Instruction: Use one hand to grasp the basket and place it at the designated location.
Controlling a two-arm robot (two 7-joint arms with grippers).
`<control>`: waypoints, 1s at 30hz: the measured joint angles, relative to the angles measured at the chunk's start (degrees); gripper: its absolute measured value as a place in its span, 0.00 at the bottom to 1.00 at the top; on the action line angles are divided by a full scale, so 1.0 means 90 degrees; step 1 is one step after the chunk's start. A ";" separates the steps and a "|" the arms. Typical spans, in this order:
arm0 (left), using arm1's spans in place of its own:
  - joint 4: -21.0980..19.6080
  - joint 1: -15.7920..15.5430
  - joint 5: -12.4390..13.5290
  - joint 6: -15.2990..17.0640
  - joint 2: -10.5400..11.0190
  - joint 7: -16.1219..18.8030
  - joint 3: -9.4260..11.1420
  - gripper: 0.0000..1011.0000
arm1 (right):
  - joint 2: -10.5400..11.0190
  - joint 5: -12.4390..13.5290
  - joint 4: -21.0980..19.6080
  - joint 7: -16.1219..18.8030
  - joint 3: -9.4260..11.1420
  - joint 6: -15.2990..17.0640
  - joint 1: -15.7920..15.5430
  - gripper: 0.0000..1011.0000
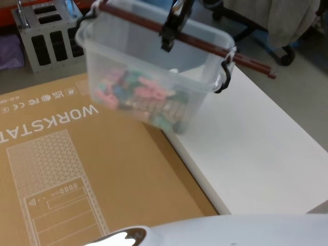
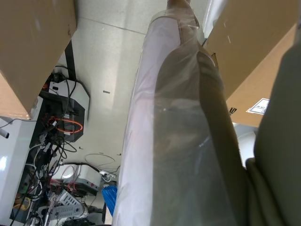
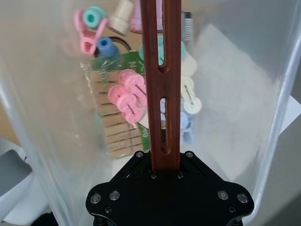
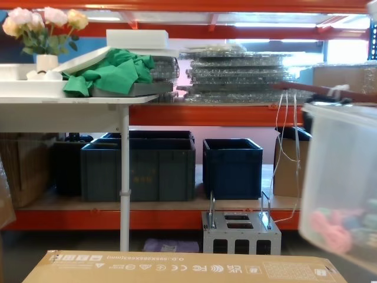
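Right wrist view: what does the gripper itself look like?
The right gripper has a matte black, angular, faceted body, wide at the base and narrowing toward the fingers. Small silver screw heads dot its face. In the head view it is slim and black, with a shiny metallic part above.

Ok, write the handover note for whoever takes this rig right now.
Right gripper: shut on the basket's reddish-brown handle.
Left arm: parked low, off the table.
Basket: lifted and tilted, clothes pegs inside, above where the cardboard box meets the white table.
Done: grasp and lift.
Left: carry it to the designated spot, set it down, release.
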 joint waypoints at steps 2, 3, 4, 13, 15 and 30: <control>-0.0006 0.0000 -0.0003 0.0000 -0.0002 0.0000 0.0000 0.00 | 0.0049 -0.0002 0.0121 0.0002 0.0046 0.0070 0.0000 0.00; -0.0005 0.0000 -0.0003 0.0000 -0.0001 0.0000 0.0000 0.00 | 0.0067 -0.0008 0.0154 0.0003 0.0063 0.0090 0.0000 0.00; -0.0003 0.0000 -0.0003 0.0000 -0.0001 0.0000 0.0000 0.00 | 0.0073 -0.0016 0.0183 0.0005 0.0081 0.0108 -0.0002 0.00; -0.0005 0.0000 -0.0003 0.0000 -0.0001 0.0000 0.0000 0.00 | 0.0118 -0.0054 0.0343 0.0035 0.0220 0.0169 -0.0064 0.00; -0.0001 0.0000 -0.0002 0.0000 -0.0001 0.0000 0.0000 0.00 | 0.0163 -0.0069 0.0396 0.0041 0.0255 0.0201 -0.0083 0.00; -0.0005 0.0000 -0.0002 0.0000 -0.0001 0.0000 0.0000 0.00 | 0.0515 -0.0274 0.0691 0.0106 0.0416 0.0350 -0.0240 0.00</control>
